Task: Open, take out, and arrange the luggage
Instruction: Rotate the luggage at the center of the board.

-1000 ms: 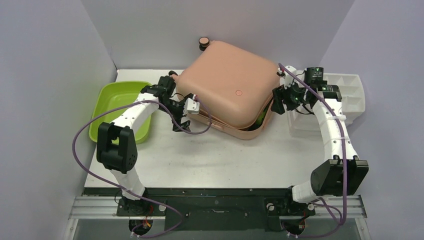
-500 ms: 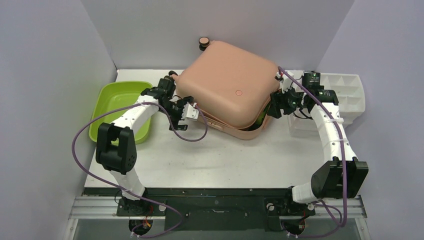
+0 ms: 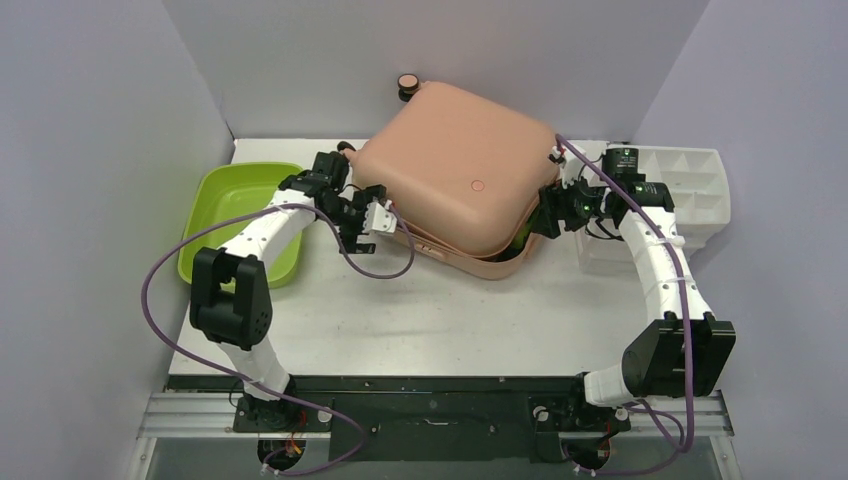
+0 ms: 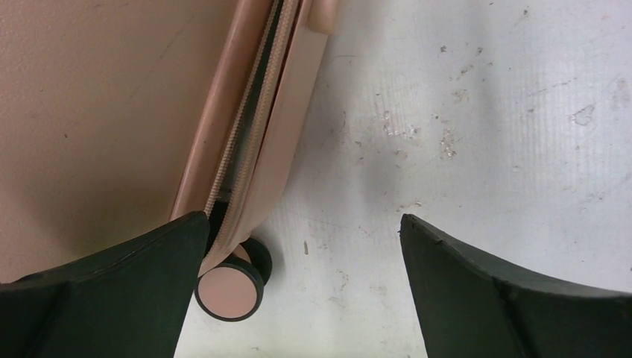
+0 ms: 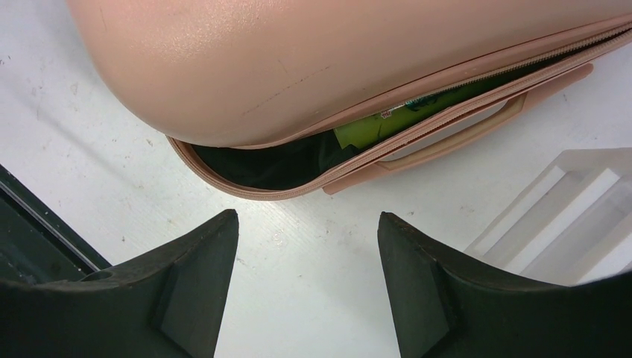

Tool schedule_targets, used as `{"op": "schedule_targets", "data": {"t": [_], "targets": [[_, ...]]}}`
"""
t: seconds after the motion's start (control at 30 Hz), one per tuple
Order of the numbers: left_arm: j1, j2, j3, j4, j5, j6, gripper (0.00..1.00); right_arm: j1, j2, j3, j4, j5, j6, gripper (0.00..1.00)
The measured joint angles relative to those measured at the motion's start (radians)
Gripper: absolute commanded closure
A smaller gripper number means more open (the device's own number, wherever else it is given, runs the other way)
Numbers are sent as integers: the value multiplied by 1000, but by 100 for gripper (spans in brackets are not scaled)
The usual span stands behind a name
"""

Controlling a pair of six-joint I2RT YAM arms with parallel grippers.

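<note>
2 grippers. left gripper (image 4: 302, 224): jaws spread wide, empty, beside 1 caster wheel (image 4: 231, 287). right gripper (image 5: 308, 216): jaws spread, empty, facing the lid gap. 1 luggage (image 3: 450, 160), centre-back of table (image 3: 420, 310), lid ajar. Green item (image 5: 365, 130) inside mostly hidden, print unreadable. Round logo (image 3: 477, 185) illegible. 1 green tub (image 3: 225, 200) left, 1 white organizer (image 3: 700, 180) right.

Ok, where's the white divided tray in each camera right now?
Top camera: the white tray sits at the far right, to the right of the pink suitcase.
Left wrist: not in it.
Right wrist: lower right corner, just below the suitcase's handle.
Shared landmark: the pink suitcase, which is in the centre of the top view, upper left for the left wrist, and across the top for the right wrist.
</note>
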Motion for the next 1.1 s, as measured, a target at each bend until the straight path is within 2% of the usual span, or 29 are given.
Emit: {"op": "schedule_targets", "data": {"t": [0.13, 0.23, 0.33, 0.43, 0.5, 0.7, 0.93, 1.1], "targets": [[-5, 31, 19, 16, -24, -5, 16, 0, 0, 0, 4, -3, 2, 35], [-14, 65, 27, 19, -52, -3, 38, 0, 0, 0, 3, -3, 2, 35], [-27, 95, 56, 34, -75, 6, 45, 0, 0, 0, 3, -4, 2, 35], [-34, 106, 69, 35, -93, 16, 64, 0, 0, 0, 4, -5, 2, 35], [-37, 110, 72, 51, -103, 28, 75, 0, 0, 0, 3, -5, 2, 31], [-54, 129, 105, 55, -143, 40, 100, 0, 5, 0, 9, 5, 25, 29], [-86, 121, 108, 33, -200, 6, 100, -7, 35, 3, 106, 94, 138, 25], [-137, 52, 19, 75, -238, -85, 100, -8, 156, 66, 154, 121, 208, 21]]}}
